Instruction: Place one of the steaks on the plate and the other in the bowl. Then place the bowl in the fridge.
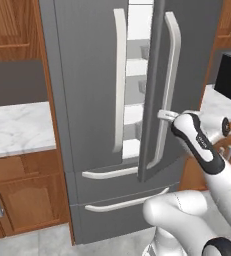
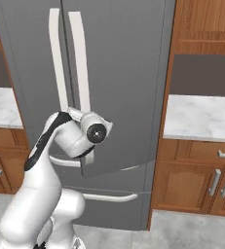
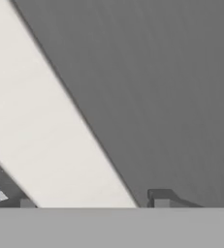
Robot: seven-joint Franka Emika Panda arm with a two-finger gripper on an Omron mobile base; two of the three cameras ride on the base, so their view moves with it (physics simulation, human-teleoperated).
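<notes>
Arm reaches forward to the fridge (image 1: 87, 100), hand at the long pale handle (image 1: 168, 90) of the right-hand door (image 1: 154, 125). That door stands ajar, swung out a little; through the gap between the two doors, white shelves (image 1: 134, 67) show inside. Left door shut, its own handle (image 1: 119, 80) just beside the gap.

Gripper (image 1: 166, 115) sits against the lower part of the right door's handle, at about the height of the arm's wrist. In the right base view the hand (image 2: 77, 115) presses in at the foot of the same handle (image 2: 81, 63), with the wrist body in front of it.

Hand camera is very close: a broad pale band, the handle (image 3: 50, 140), runs diagonally across the grey door face (image 3: 162, 97). One small dark fingertip (image 3: 160, 198) rises on either side of the band, so the fingers straddle the handle. Whether they are clamped on it or merely around it, I cannot tell.

Judgement: the hold is low on the handle and far from the hinge, which gives good leverage to swing the door. Step in hand looks like opening the fridge so the bowl can go in. The opening is too narrow for a bowl yet.

Marble counters (image 1: 17, 127) flank the fridge, wooden cabinets (image 2: 201, 185) below.
</notes>
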